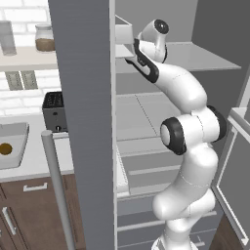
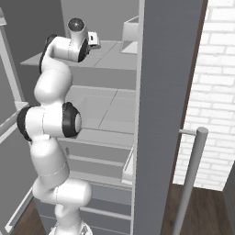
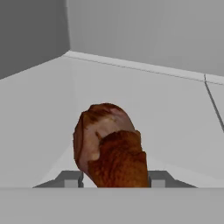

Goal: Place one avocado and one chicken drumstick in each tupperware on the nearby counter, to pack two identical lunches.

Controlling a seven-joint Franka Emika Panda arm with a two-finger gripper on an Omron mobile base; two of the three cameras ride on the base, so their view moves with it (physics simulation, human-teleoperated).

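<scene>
No readable text, label or number appears anywhere.

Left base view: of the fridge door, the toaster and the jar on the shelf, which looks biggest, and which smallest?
1. Fridge door, by far the largest, though it stands nearest the camera.
2. Toaster.
3. Jar, smallest, and also farthest back, so nearness may exaggerate the gaps.

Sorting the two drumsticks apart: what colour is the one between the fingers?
Dark reddish-brown drumstick, clearest in the hand view.
</scene>
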